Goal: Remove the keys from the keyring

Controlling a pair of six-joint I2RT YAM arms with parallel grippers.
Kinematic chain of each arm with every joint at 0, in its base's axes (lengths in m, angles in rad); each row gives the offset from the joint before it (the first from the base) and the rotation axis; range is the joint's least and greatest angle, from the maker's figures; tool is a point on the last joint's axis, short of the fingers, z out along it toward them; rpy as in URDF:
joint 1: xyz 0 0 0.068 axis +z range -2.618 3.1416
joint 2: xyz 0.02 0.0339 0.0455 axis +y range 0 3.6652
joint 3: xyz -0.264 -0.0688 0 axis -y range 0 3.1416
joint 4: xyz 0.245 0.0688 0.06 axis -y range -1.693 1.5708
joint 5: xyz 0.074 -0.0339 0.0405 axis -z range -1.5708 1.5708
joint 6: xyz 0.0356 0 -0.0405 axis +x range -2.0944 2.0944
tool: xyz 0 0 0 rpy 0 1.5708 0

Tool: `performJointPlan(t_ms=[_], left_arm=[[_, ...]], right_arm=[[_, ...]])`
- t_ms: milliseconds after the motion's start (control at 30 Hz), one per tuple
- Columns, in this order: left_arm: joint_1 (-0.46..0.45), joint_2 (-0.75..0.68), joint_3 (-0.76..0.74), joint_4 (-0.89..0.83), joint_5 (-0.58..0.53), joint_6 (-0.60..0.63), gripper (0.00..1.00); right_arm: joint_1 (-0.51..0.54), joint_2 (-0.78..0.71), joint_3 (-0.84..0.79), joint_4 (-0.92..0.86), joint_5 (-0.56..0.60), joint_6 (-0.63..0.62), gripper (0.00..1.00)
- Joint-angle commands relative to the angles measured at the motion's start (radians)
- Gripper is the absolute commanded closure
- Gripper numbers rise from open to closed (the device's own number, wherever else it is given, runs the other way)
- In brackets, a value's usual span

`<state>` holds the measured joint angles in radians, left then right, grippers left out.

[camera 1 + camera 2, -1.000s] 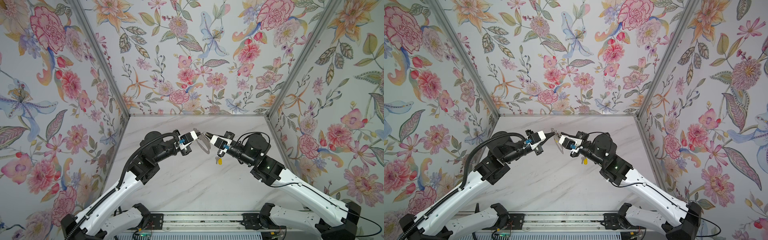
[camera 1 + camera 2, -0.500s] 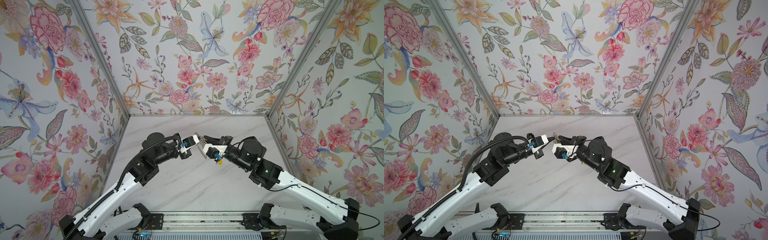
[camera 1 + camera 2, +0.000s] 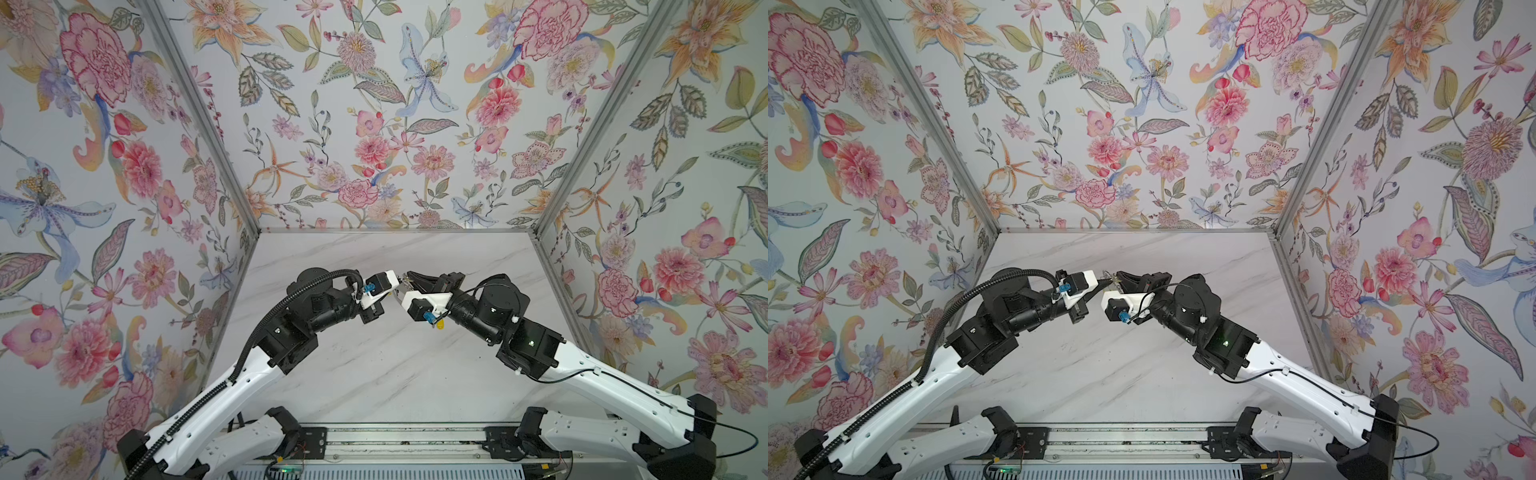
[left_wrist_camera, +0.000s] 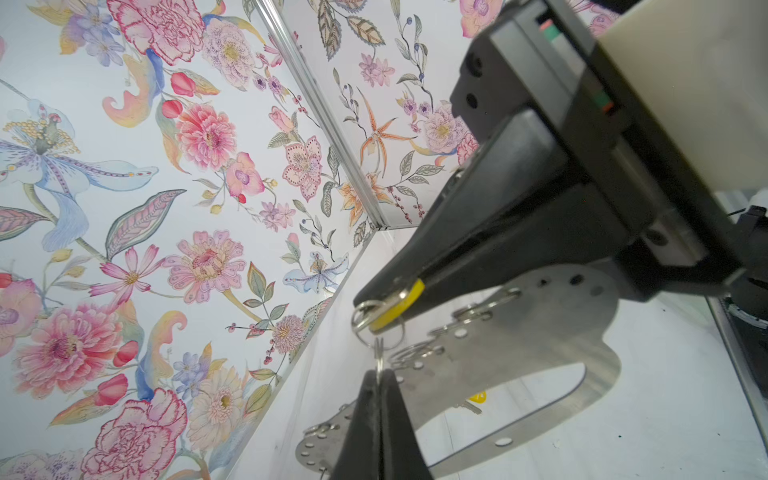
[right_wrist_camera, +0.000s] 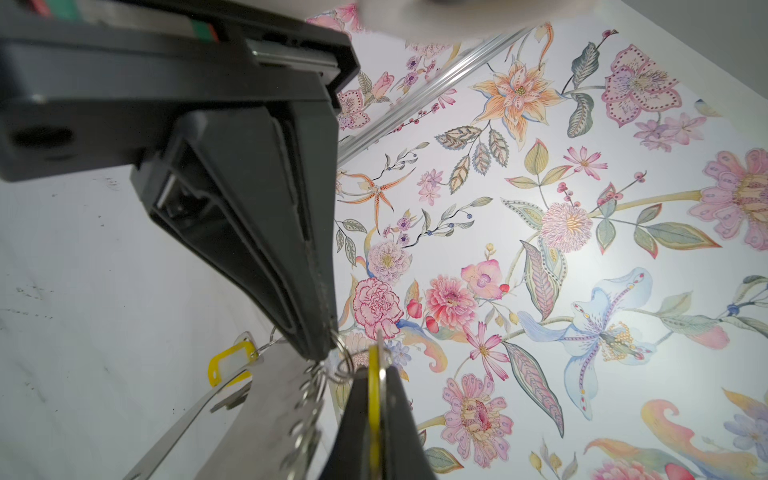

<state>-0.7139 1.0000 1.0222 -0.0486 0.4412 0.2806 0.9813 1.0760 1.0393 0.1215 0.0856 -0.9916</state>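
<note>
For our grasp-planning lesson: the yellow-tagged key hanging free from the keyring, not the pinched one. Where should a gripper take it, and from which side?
Probably its yellow tag, pinched across the flat faces, coming edge-on from the side away from the keyring: the tag is broad and flat, and that strip crowds its other side.

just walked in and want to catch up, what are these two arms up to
The two arms meet above the middle of the table, working on a keyring. The left gripper is shut on a small split ring. The right gripper is shut on the yellow tag of a key that looks linked to that ring. The flat metal keyring sits just beneath them, with more small rings along its edge. Another yellow-tagged key hangs from it, so the job is not finished.
</note>
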Motion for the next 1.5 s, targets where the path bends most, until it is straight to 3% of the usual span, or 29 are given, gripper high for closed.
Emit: performJointPlan(t_ms=[0, 467, 667, 900, 1167, 1467], left_arm=[[-0.004, -0.014, -0.013, -0.024, 0.049, -0.073, 0.89], [-0.005, -0.002, 0.076, -0.099, 0.039, -0.169, 0.62], [-0.006, 0.067, 0.180, -0.142, 0.012, -0.313, 0.58], [-0.005, 0.105, 0.242, -0.206, 0.028, -0.340, 0.58], [-0.007, 0.152, 0.306, -0.265, 0.064, -0.315, 0.66], [-0.007, 0.160, 0.324, -0.288, 0.084, -0.285, 0.99]], right_arm=[[-0.019, -0.030, 0.054, 0.053, -0.017, 0.021, 1.00], [-0.085, -0.042, 0.040, 0.028, -0.123, 0.114, 1.00], [-0.085, -0.048, 0.025, 0.036, -0.132, 0.122, 1.00], [-0.081, -0.039, 0.028, 0.028, -0.132, 0.121, 1.00], [-0.069, -0.039, 0.028, 0.013, -0.131, 0.114, 1.00], [-0.062, -0.042, 0.025, 0.001, -0.109, 0.102, 1.00]])
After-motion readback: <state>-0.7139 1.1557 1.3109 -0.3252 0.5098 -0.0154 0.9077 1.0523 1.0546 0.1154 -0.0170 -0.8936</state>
